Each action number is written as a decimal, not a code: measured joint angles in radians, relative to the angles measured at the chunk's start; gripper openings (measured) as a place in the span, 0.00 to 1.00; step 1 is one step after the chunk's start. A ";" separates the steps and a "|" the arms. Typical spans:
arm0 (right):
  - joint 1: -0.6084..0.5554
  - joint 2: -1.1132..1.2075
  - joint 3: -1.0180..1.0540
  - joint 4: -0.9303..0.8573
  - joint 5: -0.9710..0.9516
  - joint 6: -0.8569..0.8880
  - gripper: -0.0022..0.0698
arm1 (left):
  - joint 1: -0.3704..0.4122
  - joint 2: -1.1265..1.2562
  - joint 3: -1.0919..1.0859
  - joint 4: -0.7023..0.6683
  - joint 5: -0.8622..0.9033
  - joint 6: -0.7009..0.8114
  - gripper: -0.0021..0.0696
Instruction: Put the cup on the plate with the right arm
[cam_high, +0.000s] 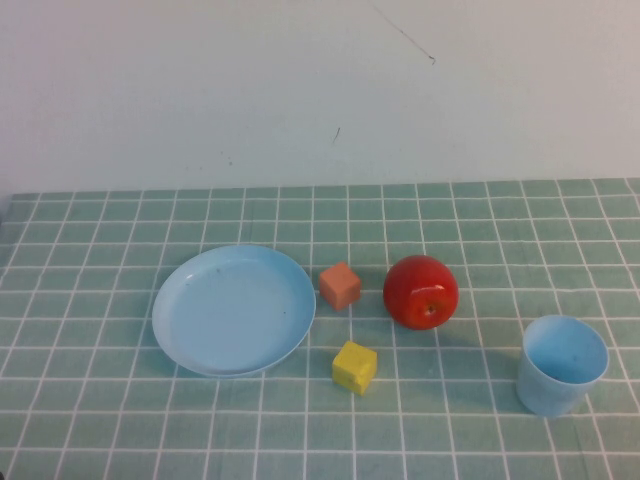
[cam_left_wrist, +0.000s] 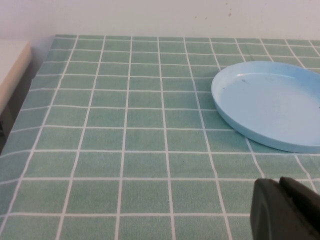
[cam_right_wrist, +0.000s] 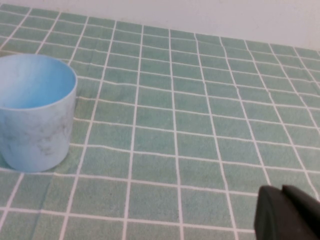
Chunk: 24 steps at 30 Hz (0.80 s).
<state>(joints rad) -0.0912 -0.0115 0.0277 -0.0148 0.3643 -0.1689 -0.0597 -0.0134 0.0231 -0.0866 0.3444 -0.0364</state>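
Note:
The light blue cup (cam_high: 562, 364) stands upright and empty at the right of the table; it also shows in the right wrist view (cam_right_wrist: 35, 110). The light blue plate (cam_high: 234, 309) lies empty left of centre, and shows in the left wrist view (cam_left_wrist: 272, 102). Neither arm shows in the high view. My right gripper (cam_right_wrist: 284, 192) is shut and empty, low over the cloth, well apart from the cup. My left gripper (cam_left_wrist: 280, 184) is shut and empty, low over the cloth a little short of the plate's rim.
A red apple (cam_high: 421, 291) sits between plate and cup. An orange cube (cam_high: 340, 286) lies beside the plate's right rim and a yellow cube (cam_high: 355, 367) in front of it. A green checked cloth covers the table; a white wall stands behind.

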 joint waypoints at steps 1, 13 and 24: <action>0.000 0.000 0.000 0.000 0.000 0.000 0.03 | 0.000 0.000 0.000 0.000 0.000 -0.002 0.03; 0.000 0.000 0.002 0.000 -0.305 0.000 0.03 | 0.000 0.000 0.000 0.000 0.000 -0.002 0.03; 0.000 0.000 0.002 0.049 -0.985 -0.002 0.03 | 0.000 0.000 0.000 0.000 0.000 -0.002 0.03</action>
<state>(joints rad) -0.0912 -0.0115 0.0301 0.0343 -0.6211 -0.1713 -0.0597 -0.0134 0.0231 -0.0866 0.3444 -0.0385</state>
